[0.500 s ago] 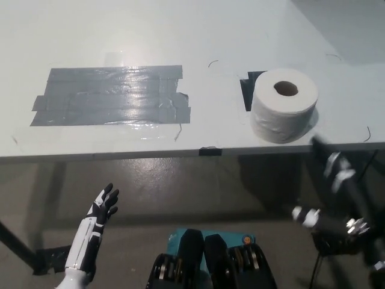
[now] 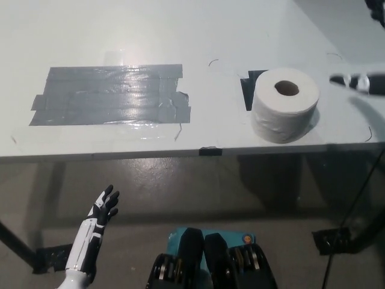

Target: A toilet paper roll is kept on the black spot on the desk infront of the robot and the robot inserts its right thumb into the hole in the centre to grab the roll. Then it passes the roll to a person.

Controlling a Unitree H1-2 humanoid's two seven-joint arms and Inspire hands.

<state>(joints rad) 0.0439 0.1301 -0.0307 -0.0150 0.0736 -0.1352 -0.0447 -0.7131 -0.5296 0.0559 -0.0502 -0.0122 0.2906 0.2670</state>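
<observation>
step: we're on the reach, no grasp yet | right hand (image 2: 360, 82) blurred, fingers' state unreadable | roll (image 2: 284, 103) on counter (image 2: 180, 36), just beside them | next: thumb into the hole | left hand (image 2: 103, 208) open, low

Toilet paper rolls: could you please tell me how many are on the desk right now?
1. The toilet paper roll stands upright near the desk's front edge, toward the robot's right, partly covering a black spot.

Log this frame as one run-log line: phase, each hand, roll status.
phase: approach | right hand: blurred, over desk right of toilet paper roll, not touching | left hand: open, resting below desk edge | roll: upright on black spot
</observation>
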